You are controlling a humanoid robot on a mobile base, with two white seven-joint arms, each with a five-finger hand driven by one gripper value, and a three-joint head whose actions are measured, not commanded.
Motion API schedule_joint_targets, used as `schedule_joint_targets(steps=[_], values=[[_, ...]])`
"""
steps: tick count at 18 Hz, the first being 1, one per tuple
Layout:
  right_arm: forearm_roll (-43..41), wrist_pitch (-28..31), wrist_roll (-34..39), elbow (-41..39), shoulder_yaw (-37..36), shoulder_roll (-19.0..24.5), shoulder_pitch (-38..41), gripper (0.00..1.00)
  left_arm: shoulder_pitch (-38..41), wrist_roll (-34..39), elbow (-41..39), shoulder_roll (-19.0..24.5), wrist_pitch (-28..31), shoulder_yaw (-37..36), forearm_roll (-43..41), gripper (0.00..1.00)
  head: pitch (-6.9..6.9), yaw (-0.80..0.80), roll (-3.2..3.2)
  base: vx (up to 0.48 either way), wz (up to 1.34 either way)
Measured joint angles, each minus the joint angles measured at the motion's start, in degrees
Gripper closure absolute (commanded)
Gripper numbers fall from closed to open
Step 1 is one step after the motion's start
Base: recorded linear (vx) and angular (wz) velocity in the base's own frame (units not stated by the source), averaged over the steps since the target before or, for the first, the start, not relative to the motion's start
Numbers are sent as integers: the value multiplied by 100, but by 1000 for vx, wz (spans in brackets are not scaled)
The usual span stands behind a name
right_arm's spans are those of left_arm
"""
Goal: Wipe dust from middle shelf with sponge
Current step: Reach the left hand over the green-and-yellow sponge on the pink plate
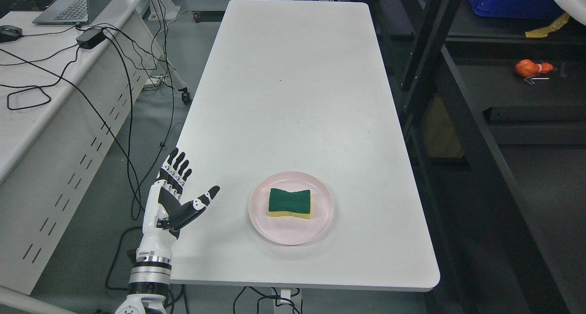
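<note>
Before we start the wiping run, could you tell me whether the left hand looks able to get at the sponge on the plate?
Probably yes. The left hand is open at the table's left edge, and only bare table lies between it and the sponge on the plate.

The scene is lit evenly and brightly from overhead. The white table (293,99) is rendered almost washed out, without hard glare. Soft, short shadows are cast under the plate (320,227). The right of the frame is left dim. Focus is sharp throughout.
</note>
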Motion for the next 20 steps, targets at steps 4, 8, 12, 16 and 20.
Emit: schedule_joint_targets(steps=[4, 8, 12, 16, 20], values=[[0, 0, 0, 0, 0, 0, 0, 0, -42, -25, -6, 14, 19, 0, -2, 3, 0, 0, 0, 0, 0], [0, 0, -1, 0, 0, 0, 0, 0, -380, -624, 22, 270, -43, -25, -369, 4, 0, 0, 0, 0, 0], [0, 0, -1, 0, 0, 0, 0, 0, -1014, -2070, 182, 679, -924, -98, -1782, 3, 0, 0, 0, 0, 0], [0, 0, -1, 0, 0, 0, 0, 0, -1739, -3221, 528, 893, -2029, -164, -3462, 7, 0, 0, 0, 0, 0], [0, 0, -1, 0, 0, 0, 0, 0, -2216, -3700, 810, 1056, -2373, -242, -4708, 7, 0, 0, 0, 0, 0]])
